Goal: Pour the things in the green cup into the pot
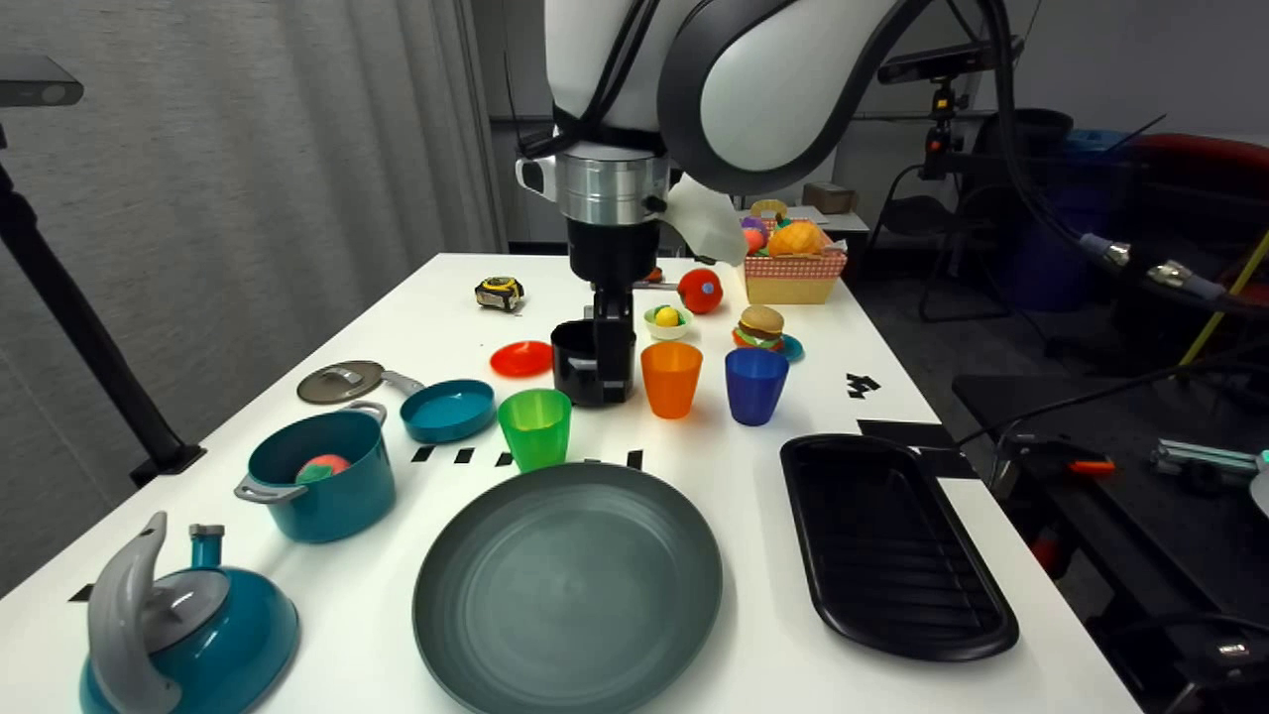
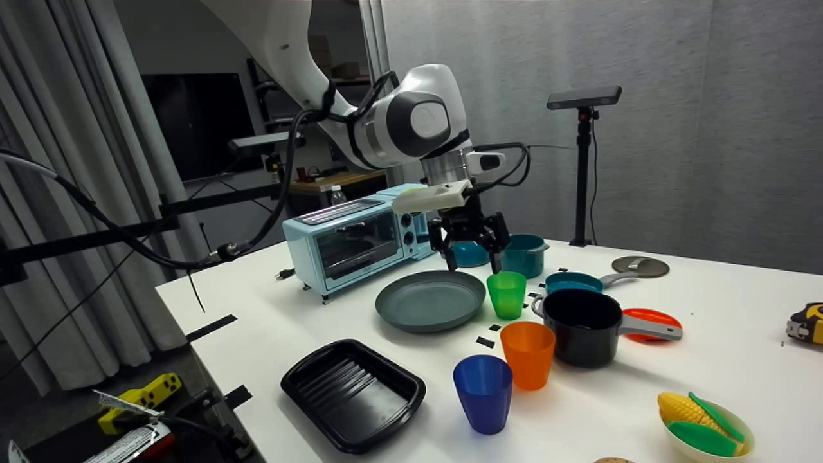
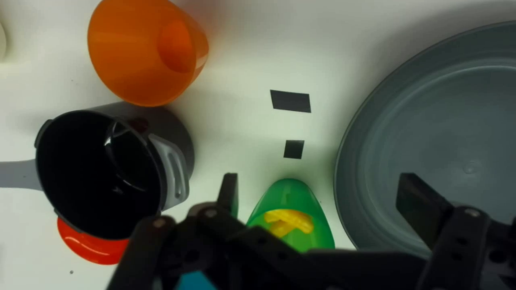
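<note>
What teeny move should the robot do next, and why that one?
Probably ease the gripper slightly toward the pot, so the green cup sits midway between its spread fingers. In the wrist view, the cup, with yellow pieces inside, looks closer to the pot-side finger than to the one toward the gray plate.

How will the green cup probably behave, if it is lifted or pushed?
The green cup looks translucent, so probably light plastic; its base is narrower than its rim, so pushing may tip it. The yellow pieces inside might shift.
</note>
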`<state>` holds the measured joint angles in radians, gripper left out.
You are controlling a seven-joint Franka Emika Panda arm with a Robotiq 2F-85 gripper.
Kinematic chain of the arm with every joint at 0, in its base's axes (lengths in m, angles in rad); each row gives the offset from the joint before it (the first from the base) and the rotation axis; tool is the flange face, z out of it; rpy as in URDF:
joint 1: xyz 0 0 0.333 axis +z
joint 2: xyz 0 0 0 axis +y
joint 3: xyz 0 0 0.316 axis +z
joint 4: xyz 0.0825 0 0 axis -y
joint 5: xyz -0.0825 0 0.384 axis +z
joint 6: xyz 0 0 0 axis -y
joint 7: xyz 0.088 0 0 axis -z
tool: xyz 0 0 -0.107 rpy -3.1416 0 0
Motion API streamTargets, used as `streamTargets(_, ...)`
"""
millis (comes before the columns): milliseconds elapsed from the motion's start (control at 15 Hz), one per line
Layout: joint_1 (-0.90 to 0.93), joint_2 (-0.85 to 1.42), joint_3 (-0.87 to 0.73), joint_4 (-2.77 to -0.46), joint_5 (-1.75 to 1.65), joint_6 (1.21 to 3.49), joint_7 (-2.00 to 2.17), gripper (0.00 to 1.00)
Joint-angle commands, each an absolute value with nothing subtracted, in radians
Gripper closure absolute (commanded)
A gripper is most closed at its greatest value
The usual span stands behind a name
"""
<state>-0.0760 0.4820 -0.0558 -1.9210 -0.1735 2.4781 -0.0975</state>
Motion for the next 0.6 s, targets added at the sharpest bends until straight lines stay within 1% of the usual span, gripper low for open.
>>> streamTargets(0,-0.036,0.509,-0.091,-1.943,-0.210,2.559,-0.018,0.00)
streamTargets(533,0.088,0.563,-0.227,-1.956,-0.305,2.747,0.267,0.00)
